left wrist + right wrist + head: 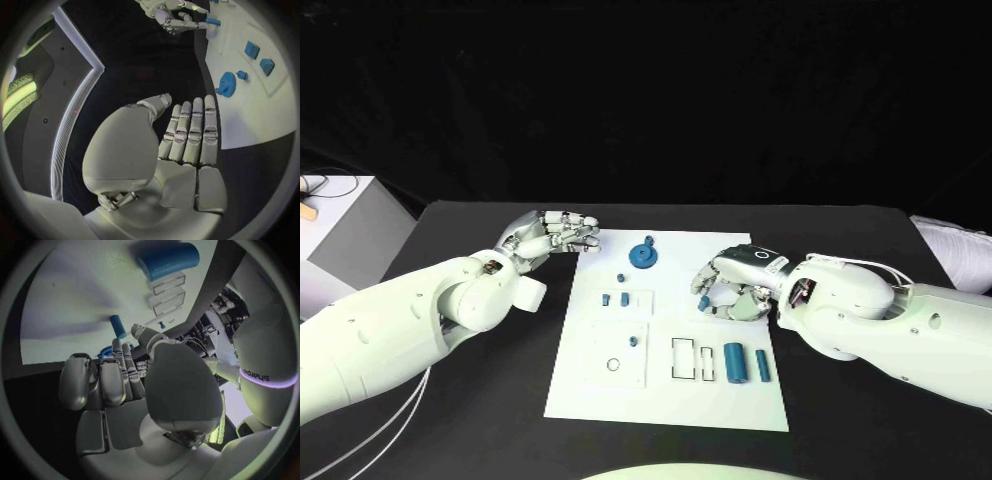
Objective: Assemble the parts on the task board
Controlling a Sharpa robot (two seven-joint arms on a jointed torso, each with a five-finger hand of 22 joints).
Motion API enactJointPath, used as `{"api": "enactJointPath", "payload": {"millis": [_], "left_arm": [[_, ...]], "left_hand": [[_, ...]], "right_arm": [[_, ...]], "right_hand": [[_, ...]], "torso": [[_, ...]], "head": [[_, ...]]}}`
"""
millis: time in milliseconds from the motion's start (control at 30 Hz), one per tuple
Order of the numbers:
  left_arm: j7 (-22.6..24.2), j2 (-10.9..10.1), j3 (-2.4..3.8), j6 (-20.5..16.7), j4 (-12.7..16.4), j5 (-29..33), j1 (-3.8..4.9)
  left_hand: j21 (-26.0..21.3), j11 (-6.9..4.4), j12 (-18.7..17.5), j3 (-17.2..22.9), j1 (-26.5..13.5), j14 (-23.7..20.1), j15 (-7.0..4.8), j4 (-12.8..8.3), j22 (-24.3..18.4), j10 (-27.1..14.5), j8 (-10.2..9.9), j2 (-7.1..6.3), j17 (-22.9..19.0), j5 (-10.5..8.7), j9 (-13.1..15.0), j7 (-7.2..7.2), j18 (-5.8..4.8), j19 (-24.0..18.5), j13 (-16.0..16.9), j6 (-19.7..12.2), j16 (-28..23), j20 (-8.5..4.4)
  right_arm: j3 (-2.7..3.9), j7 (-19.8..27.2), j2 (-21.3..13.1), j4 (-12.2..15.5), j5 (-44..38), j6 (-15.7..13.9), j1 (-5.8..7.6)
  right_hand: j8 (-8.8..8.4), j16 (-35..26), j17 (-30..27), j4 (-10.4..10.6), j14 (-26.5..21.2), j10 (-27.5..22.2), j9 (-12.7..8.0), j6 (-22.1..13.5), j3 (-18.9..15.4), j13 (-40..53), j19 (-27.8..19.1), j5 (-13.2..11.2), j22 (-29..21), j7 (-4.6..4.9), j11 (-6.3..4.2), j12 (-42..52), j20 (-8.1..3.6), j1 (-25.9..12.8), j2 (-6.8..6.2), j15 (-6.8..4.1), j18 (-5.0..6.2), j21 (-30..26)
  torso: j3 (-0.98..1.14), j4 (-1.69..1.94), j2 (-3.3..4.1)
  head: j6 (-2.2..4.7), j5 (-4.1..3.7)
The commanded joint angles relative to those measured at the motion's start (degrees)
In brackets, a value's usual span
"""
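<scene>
Black all round: matte black table [473, 420] under a black backdrop, with a white box-like stand [343, 235] off the table's far left corner. White task board [668, 395] lying flat mid-table, long side running away from the robot. On its far end, a blue gear [643, 256]; nearer, a few small blue blocks [627, 298]; nearer still, a raised square panel [615, 352] with a ring-shaped hole and a tiny blue peg. Toward the board's right edge, outlined rectangular slots [684, 358] and, just beside them, two blue cylinders [734, 361] lying side by side, one thicker, one thinner.

Left hand [554, 234] hovering over bare table just off the board's far left corner, fingers straight and pressed together, nothing held, as seen in the left wrist view [187, 135]. Right hand [733, 292] over the board's right edge, fingers curled down; in the left wrist view, a small blue part [213, 21] pinched at its fingertips. Same blue piece seen past the fingers in the right wrist view [117, 326]; touching the board or not, cannot tell.
</scene>
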Motion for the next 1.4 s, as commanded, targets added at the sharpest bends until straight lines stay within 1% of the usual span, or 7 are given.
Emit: {"api": "enactJointPath", "payload": {"millis": [33,633,1100,1133,1167,1300,1400], "left_arm": [[0.8,0.0,0.03,1.0,0.2,0.3,-0.02],[0.5,-0.1,0.03,1.1,0.2,0.5,-0.02],[0.4,-0.2,0.03,1.2,0.2,0.5,-0.02],[0.4,-0.2,0.03,1.2,0.2,0.5,-0.02],[0.4,-0.2,0.03,1.2,0.2,0.5,-0.02],[0.4,-0.2,0.03,1.2,0.2,0.5,-0.02],[0.3,-0.2,0.03,1.3,0.2,0.5,-0.02]], "left_hand": [[-0.2,0.14,0.1,0.1,-0.3,0.1,0.27,-0.3,0.0,-0.2,-0.3,0.49,0.0,-0.03,0.0,0.20,0.22,0.1,0.1,0.2,-0.2,0.20],[-0.2,0.14,0.1,0.1,-0.3,0.1,0.28,-0.2,-0.1,-0.1,-0.3,0.59,0.0,-0.02,-0.1,0.22,0.22,0.1,0.1,0.3,-0.3,0.22],[-0.2,0.14,0.1,0.1,-0.3,0.1,0.28,-0.2,-0.1,-0.1,-0.3,0.59,0.0,-0.02,-0.1,0.22,0.22,0.1,0.1,0.3,-0.3,0.22],[-0.2,0.14,0.1,0.1,-0.3,0.1,0.28,-0.2,-0.1,-0.1,-0.3,0.59,0.0,-0.02,-0.1,0.22,0.22,0.1,0.1,0.3,-0.3,0.22],[-0.2,0.14,0.1,0.1,-0.3,0.1,0.28,-0.2,-0.1,-0.1,-0.3,0.59,0.0,-0.02,-0.1,0.22,0.22,0.1,0.1,0.3,-0.3,0.22],[-0.2,0.14,0.1,0.1,-0.3,0.1,0.28,-0.2,-0.1,-0.1,-0.3,0.59,0.0,-0.02,-0.1,0.22,0.22,0.1,0.1,0.3,-0.3,0.22],[-0.3,0.14,0.1,0.1,-0.3,0.1,0.28,-0.2,-0.1,-0.1,-0.3,0.60,0.0,-0.02,-0.1,0.22,0.22,0.1,0.1,0.3,-0.3,0.22]], "right_arm": [[-0.03,-2.0,0.3,-0.3,-3.1,1.3,-0.20],[-0.17,-3.3,1.2,-1.0,-5.2,1.0,-0.51],[-0.20,-3.3,1.3,-0.7,-5.1,0.9,-0.61],[-0.20,-3.4,1.3,-0.8,-5.2,0.9,-0.61],[-0.20,-3.4,1.3,-0.8,-5.3,0.9,-0.61],[-0.20,-3.4,1.4,-0.7,-5.4,0.8,-0.62],[-0.20,-3.5,1.4,-0.5,-5.4,0.3,-0.66]], "right_hand": [[0.33,0.1,-0.1,0.1,0.5,0.6,0.1,0.3,0.1,0.1,0.2,-0.3,0.1,-0.30,-0.01,-0.4,-0.27,0.4,0.74,-0.17,-0.83,0.1],[0.59,-0.1,-0.4,0.3,0.4,1.3,0.2,0.8,1.1,0.3,0.1,-0.5,0.1,-0.41,-0.07,-0.6,-0.33,1.0,1.40,-0.22,-0.81,0.0],[2.63,0.8,0.9,1.3,0.8,6.1,1.3,4.5,3.9,1.5,0.7,-0.5,2.6,-0.94,-0.97,-0.1,-0.88,0.8,1.93,-0.91,-1.25,2.1],[2.72,0.8,0.9,1.2,0.8,6.3,1.4,4.7,4.3,1.6,0.8,-0.9,2.7,-1.00,-1.05,-0.1,-0.95,1.0,2.08,-0.98,-1.27,2.2],[2.78,0.9,1.0,1.1,0.8,6.5,1.5,4.8,5.1,1.7,0.8,-2.8,2.8,-1.05,-1.10,-0.4,-1.04,1.3,2.30,-1.05,-1.29,2.3],[2.90,0.9,1.0,1.0,0.8,6.8,1.6,5.0,5.6,1.8,0.8,-3.1,3.0,-1.10,-1.17,-0.5,-1.08,1.4,2.50,-1.07,-1.32,2.4],[3.29,1.0,1.2,0.9,0.8,7.5,1.9,5.6,6.5,2.0,0.9,-3.2,3.3,-1.33,-1.38,-0.5,-1.19,1.7,3.08,-1.24,-1.37,2.6]], "torso": [[0.02,-0.02,-0.01],[0.00,-0.01,-0.04],[0.00,-0.03,-0.03],[0.00,-0.05,-0.04],[0.00,-0.05,-0.04],[0.00,-0.02,-0.04],[0.00,-0.03,-0.04]], "head": [[-0.24,0.04],[-0.29,-0.07],[-0.42,-0.09],[-0.42,-0.09],[-0.42,-0.09],[-0.41,-0.09],[-0.40,-0.07]]}}
